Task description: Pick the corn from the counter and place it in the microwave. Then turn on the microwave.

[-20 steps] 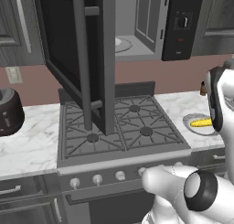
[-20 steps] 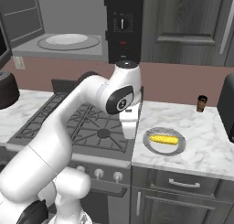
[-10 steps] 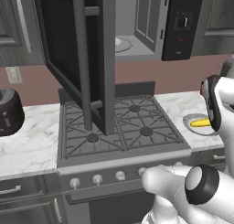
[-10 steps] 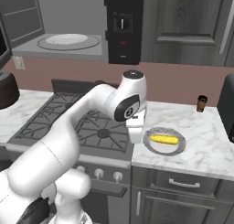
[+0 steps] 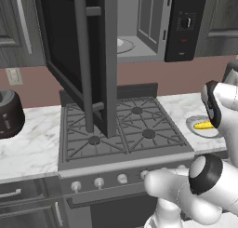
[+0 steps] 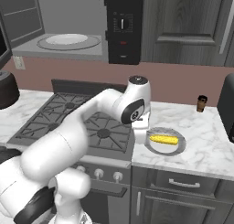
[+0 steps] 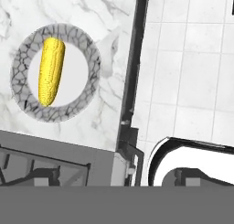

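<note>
Counts: one corn point(image 6: 164, 139), two plates point(image 6: 179, 146), one microwave point(image 5: 188, 24), one small brown bottle point(image 6: 201, 103), one stove point(image 5: 124, 129).

Corn: yellow cob lying flat on the round plate with a grey crackled rim, plate resting on the white marble counter point(image 6: 205, 145) just right of the stove. In the hand view the cob point(image 7: 50, 71) lies lengthwise, toward the left part of the plate's white centre, its ends near the rim point(image 7: 93, 72). In the left base view the cob point(image 5: 203, 125) shows at the right edge, partly behind the arm.

Microwave: door point(image 5: 69, 59) swung wide open, hanging out over the stove grates; grey interior with one round plate point(image 6: 68, 40) visible. Control panel with one round knob point(image 6: 122, 24) on the microwave's right side.

Bottle: upright on the counter near the back wall, well apart from the plate, to its right.

Arm: wrist bent down over the seam between stove and counter, just left of the plate in the right base view. The fingers are hidden behind the wrist there, and the hand view does not resolve them; cannot tell whether they are spread or closed. Nothing visibly held. From the hand camera the corn sits up and to the left of centre, the counter edge point(image 7: 132, 81) and tiled floor point(image 7: 192, 63) to the right.
</note>
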